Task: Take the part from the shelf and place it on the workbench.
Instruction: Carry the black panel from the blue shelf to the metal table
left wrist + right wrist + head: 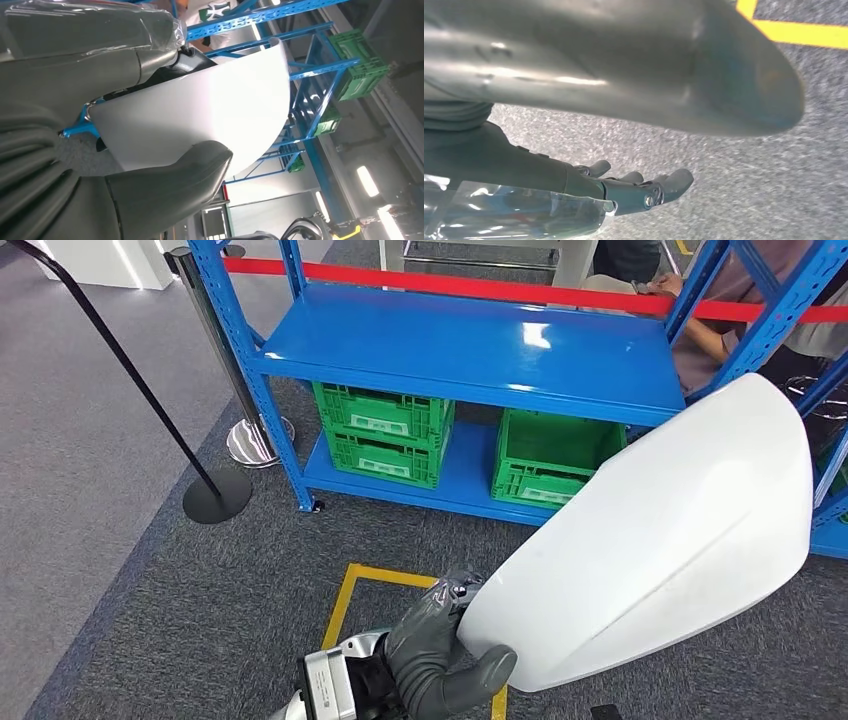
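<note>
A large white curved shell part is held low in front of me, over the grey carpet, just before the blue shelf. My left hand grips its lower left edge, thumb under the rim and fingers behind it. In the left wrist view the same part sits between the thumb and the darker fingers. My right hand hangs over the carpet with its fingers stretched out and nothing in it.
Three green crates stand on the shelf's bottom level. A red barrier tape runs behind the shelf, where a person sits. Two stanchion bases stand at the left. A yellow floor marking lies near my feet.
</note>
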`<state>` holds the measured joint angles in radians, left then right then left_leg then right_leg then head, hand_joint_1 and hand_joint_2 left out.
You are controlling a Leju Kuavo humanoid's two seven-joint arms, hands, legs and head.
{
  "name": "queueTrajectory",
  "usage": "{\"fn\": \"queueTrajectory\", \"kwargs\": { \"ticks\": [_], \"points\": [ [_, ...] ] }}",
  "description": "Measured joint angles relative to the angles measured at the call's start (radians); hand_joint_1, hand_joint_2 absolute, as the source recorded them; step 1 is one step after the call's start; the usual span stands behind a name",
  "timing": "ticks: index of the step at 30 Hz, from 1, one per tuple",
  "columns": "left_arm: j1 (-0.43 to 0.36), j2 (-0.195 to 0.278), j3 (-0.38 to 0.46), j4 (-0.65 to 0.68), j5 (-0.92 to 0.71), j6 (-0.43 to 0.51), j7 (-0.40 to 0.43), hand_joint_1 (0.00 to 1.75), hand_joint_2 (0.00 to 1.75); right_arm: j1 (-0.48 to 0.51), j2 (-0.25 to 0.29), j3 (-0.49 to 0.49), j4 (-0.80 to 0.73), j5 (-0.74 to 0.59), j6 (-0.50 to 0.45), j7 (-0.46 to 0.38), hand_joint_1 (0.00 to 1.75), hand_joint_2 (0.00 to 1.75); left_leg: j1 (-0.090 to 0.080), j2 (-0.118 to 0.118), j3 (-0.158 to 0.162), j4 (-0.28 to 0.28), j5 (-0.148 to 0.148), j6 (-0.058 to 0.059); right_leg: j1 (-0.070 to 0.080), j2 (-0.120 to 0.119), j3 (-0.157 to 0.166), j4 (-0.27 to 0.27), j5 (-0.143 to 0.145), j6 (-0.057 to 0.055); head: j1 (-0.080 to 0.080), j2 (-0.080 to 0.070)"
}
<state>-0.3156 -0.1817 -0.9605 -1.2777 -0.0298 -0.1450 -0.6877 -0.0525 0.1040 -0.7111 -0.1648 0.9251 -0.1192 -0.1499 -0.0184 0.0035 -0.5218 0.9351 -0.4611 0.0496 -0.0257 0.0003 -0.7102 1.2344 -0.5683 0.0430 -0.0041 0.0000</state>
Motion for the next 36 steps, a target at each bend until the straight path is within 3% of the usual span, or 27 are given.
{"fn": "queueTrajectory", "kwargs": {
  "ticks": [1, 2, 3, 4, 6, 8, 10, 11, 12, 14, 15, 16, 17, 18, 20, 22, 23, 25, 26, 27, 28, 30, 31, 32, 33, 34, 36],
  "points": [
    [0.0, 0.001, 0.0, 0.002, 0.0, 0.0, 0.0, 1.75, 1.75, 0.0, -0.001, 0.0, 0.0, 0.0, 0.0, 0.0, 0.0, 0.0, -0.001, 0.002, -0.016, 0.004, 0.012, 0.0, 0.001, 0.0, 0.001, 0.048, -0.007, 0.001, 0.002, 0.0],
    [0.0, 0.001, 0.0, 0.003, 0.0, 0.0, 0.001, 1.75, 1.75, 0.0, -0.001, 0.0, 0.0, 0.0, 0.0, 0.0, 0.0, 0.0, -0.001, 0.003, -0.034, 0.009, 0.023, -0.001, 0.001, 0.0, 0.018, 0.062, 0.007, 0.0, 0.005, 0.0],
    [0.0, 0.001, 0.0, 0.004, 0.0, 0.0, 0.001, 1.75, 1.75, 0.0, -0.002, 0.0, 0.0, 0.0, 0.0, 0.0, 0.0, 0.0, -0.001, 0.004, -0.052, 0.015, 0.032, -0.002, 0.001, 0.0, 0.055, 0.037, 0.033, -0.001, 0.007, 0.0],
    [0.0, 0.001, 0.0, 0.005, 0.0, 0.0, 0.001, 1.75, 1.75, 0.0, -0.003, 0.0, 0.0, 0.0, -0.001, 0.0, 0.0, 0.0, -0.001, 0.004, -0.069, 0.024, 0.04, -0.005, 0.0, 0.0, 0.108, -0.025, 0.054, -0.002, 0.009, 0.0],
    [0.0, 0.0, 0.0, 0.005, 0.0, 0.0, 0.001, 1.75, 1.75, -0.003, -0.004, 0.0, 0.0, -0.002, -0.002, -0.002, 0.0, 0.0, -0.003, 0.003, -0.095, 0.044, 0.052, -0.013, 0.002, 0.0, 0.213, -0.173, 0.046, -0.007, 0.011, 0.0],
    [0.0, 0.0, 0.001, 0.006, 0.001, 0.0, 0.002, 1.75, 1.75, -0.005, -0.004, -0.001, 0.0, -0.003, -0.004, -0.004, 0.0, 0.0, -0.005, 0.003, -0.108, 0.056, 0.064, -0.022, 0.007, 0.001, 0.248, -0.24, 0.02, -0.017, 0.01, 0.0],
    [0.0, 0.0, 0.0, 0.007, 0.002, 0.0, 0.002, 1.75, 1.75, -0.004, -0.002, -0.002, 0.0, -0.005, -0.004, -0.004, 0.0, 0.0, -0.003, 0.001, -0.116, 0.059, 0.073, -0.032, 0.007, -0.001, 0.232, -0.24, 0.03, -0.034, 0.008, 0.0],
    [0.0, 0.001, 0.0, 0.008, 0.002, -0.002, 0.002, 1.75, 1.75, -0.004, -0.002, -0.003, 0.0, -0.006, -0.004, -0.004, 0.0, 0.0, -0.002, -0.001, -0.123, 0.07, 0.057, -0.039, 0.005, -0.003, 0.222, -0.239, 0.04, -0.043, 0.007, 0.0],
    [0.0, 0.001, 0.0, 0.009, 0.002, -0.003, 0.002, 1.75, 1.75, -0.005, -0.001, -0.004, 0.0, -0.007, -0.004, -0.004, 0.0, 0.0, 0.0, -0.003, -0.135, 0.1, 0.02, -0.046, 0.003, -0.005, 0.21, -0.24, 0.053, -0.05, 0.004, 0.0],
    [0.0, 0.002, -0.001, 0.012, 0.002, -0.004, 0.002, 1.75, 1.75, -0.006, -0.001, -0.007, 0.0, -0.009, -0.004, -0.004, 0.0, 0.0, 0.007, -0.005, -0.17, 0.22, -0.087, -0.059, 0.001, -0.006, 0.18, -0.238, 0.081, -0.056, -0.004, 0.0],
    [0.0, 0.002, -0.001, 0.013, 0.003, -0.005, 0.002, 1.75, 1.75, -0.005, -0.001, -0.009, 0.0, -0.009, -0.004, -0.004, 0.0, 0.0, 0.01, -0.004, -0.185, 0.289, -0.126, -0.064, 0.001, -0.006, 0.164, -0.237, 0.094, -0.055, -0.008, 0.0],
    [0.0, 0.004, -0.001, 0.015, 0.003, -0.006, 0.002, 1.75, 1.75, -0.005, -0.001, -0.011, 0.0, -0.009, -0.004, -0.004, 0.0, 0.0, 0.013, -0.004, -0.19, 0.339, -0.142, -0.066, 0.001, -0.007, 0.147, -0.236, 0.107, -0.054, -0.009, 0.0],
    [0.0, 0.005, -0.001, 0.017, 0.004, -0.007, 0.002, 1.75, 1.75, -0.005, -0.001, -0.012, 0.0, -0.009, -0.004, -0.005, 0.0, 0.0, 0.015, -0.004, -0.179, 0.358, -0.133, -0.066, 0.001, -0.007, 0.131, -0.236, 0.119, -0.052, -0.011, 0.0],
    [-0.001, 0.005, -0.001, 0.018, 0.004, -0.008, 0.002, 1.75, 1.75, -0.005, -0.001, -0.013, 0.0, -0.009, -0.004, -0.005, 0.0, 0.0, 0.016, -0.004, -0.149, 0.339, -0.11, -0.065, 0.001, -0.007, 0.116, -0.236, 0.13, -0.05, -0.013, 0.0],
    [-0.004, 0.003, -0.001, 0.019, 0.004, -0.009, 0.002, 1.75, 1.75, -0.006, 0.0, -0.013, 0.0, -0.008, -0.004, -0.005, 0.0, 0.0, 0.017, -0.005, -0.038, 0.205, -0.071, -0.058, 0.002, -0.007, 0.093, -0.235, 0.153, -0.043, -0.016, 0.0],
    [-0.01, -0.002, -0.001, 0.019, 0.005, -0.011, 0.002, 1.75, 1.75, -0.006, 0.001, -0.014, 0.0, -0.007, -0.005, -0.005, 0.0, 0.0, 0.012, -0.007, 0.065, 0.058, -0.082, -0.05, 0.002, -0.006, 0.081, -0.236, 0.173, -0.032, -0.017, 0.0],
    [-0.012, -0.004, -0.001, 0.019, 0.006, -0.012, 0.002, 1.75, 1.75, -0.006, 0.002, -0.014, 0.0, -0.006, -0.005, -0.005, 0.0, 0.0, 0.008, -0.008, 0.087, 0.02, -0.091, -0.045, 0.001, -0.006, 0.078, -0.239, 0.184, -0.026, -0.018, 0.0],
    [-0.014, -0.005, -0.002, 0.019, 0.008, -0.013, 0.003, 1.75, 1.75, -0.005, 0.002, -0.014, 0.0, -0.006, -0.006, -0.005, 0.0, 0.0, 0.005, -0.007, 0.078, 0.003, -0.08, -0.031, -0.003, -0.006, 0.072, -0.247, 0.203, -0.011, -0.017, 0.0],
    [-0.014, -0.005, -0.003, 0.019, 0.009, -0.014, 0.004, 1.75, 1.75, -0.003, 0.003, -0.015, 0.0, -0.006, -0.006, -0.005, 0.0, 0.0, 0.005, -0.006, 0.067, 0.001, -0.067, -0.022, -0.005, -0.005, 0.065, -0.241, 0.194, -0.007, -0.017, 0.0],
    [-0.014, -0.006, -0.005, 0.019, 0.01, -0.015, 0.006, 1.75, 1.75, -0.001, 0.004, -0.015, 0.0, -0.007, -0.006, -0.005, 0.0, 0.0, 0.006, -0.004, 0.053, -0.002, -0.052, -0.012, -0.005, -0.004, 0.054, -0.219, 0.165, -0.003, -0.013, 0.0],
    [-0.015, -0.006, -0.007, 0.019, 0.011, -0.015, 0.007, 1.75, 1.75, 0.0, 0.005, -0.015, 0.0, -0.007, -0.006, -0.005, 0.0, 0.0, 0.007, -0.002, 0.038, -0.003, -0.038, -0.005, -0.005, -0.003, 0.038, -0.175, 0.116, -0.002, -0.008, 0.0],
    [-0.015, -0.007, -0.013, 0.02, 0.014, -0.015, 0.009, 1.75, 1.75, 0.0, 0.004, -0.017, 0.0, -0.007, -0.006, -0.005, 0.0, 0.0, 0.003, 0.001, 0.007, -0.001, -0.012, 0.002, -0.003, -0.002, 0.007, -0.039, 0.013, 0.002, 0.005, 0.0],
    [-0.015, -0.006, -0.015, 0.021, 0.016, -0.015, 0.01, 1.75, 1.75, 0.0, 0.003, -0.018, 0.0, -0.007, -0.006, -0.005, 0.0, 0.0, 0.001, 0.002, -0.01, 0.001, 0.001, 0.002, -0.002, -0.002, 0.001, 0.022, -0.009, 0.004, 0.009, 0.0],
    [-0.014, -0.006, -0.018, 0.021, 0.017, -0.016, 0.011, 1.75, 1.75, 0.0, 0.002, -0.018, 0.0, -0.007, -0.006, -0.005, 0.0, 0.0, 0.0, 0.003, -0.027, 0.005, 0.013, 0.002, -0.001, -0.002, 0.007, 0.057, -0.005, 0.003, 0.011, 0.0],
    [-0.014, -0.006, -0.019, 0.021, 0.018, -0.016, 0.012, 1.75, 1.75, 0.0, 0.002, -0.019, 0.0, -0.007, -0.006, -0.005, 0.0, 0.0, 0.0, 0.004, -0.044, 0.01, 0.024, 0.001, 0.0, -0.002, 0.031, 0.055, 0.017, 0.002, 0.012, 0.0],
    [-0.014, -0.005, -0.021, 0.022, 0.019, -0.016, 0.013, 1.75, 1.75, 0.0, 0.002, -0.019, 0.0, -0.007, -0.006, -0.005, 0.0, 0.0, -0.001, 0.004, -0.062, 0.017, 0.033, -0.001, 0.0, -0.002, 0.074, 0.014, 0.044, 0.0, 0.013, 0.0],
    [-0.015, -0.006, -0.023, 0.021, 0.019, -0.017, 0.014, 1.75, 1.75, -0.002, 0.001, -0.02, 0.0, -0.008, -0.006, -0.005, 0.0, 0.0, -0.002, 0.004, -0.093, 0.035, 0.047, -0.008, 0.001, -0.002, 0.186, -0.141, 0.052, -0.005, 0.016, 0.0]
  ]
}}
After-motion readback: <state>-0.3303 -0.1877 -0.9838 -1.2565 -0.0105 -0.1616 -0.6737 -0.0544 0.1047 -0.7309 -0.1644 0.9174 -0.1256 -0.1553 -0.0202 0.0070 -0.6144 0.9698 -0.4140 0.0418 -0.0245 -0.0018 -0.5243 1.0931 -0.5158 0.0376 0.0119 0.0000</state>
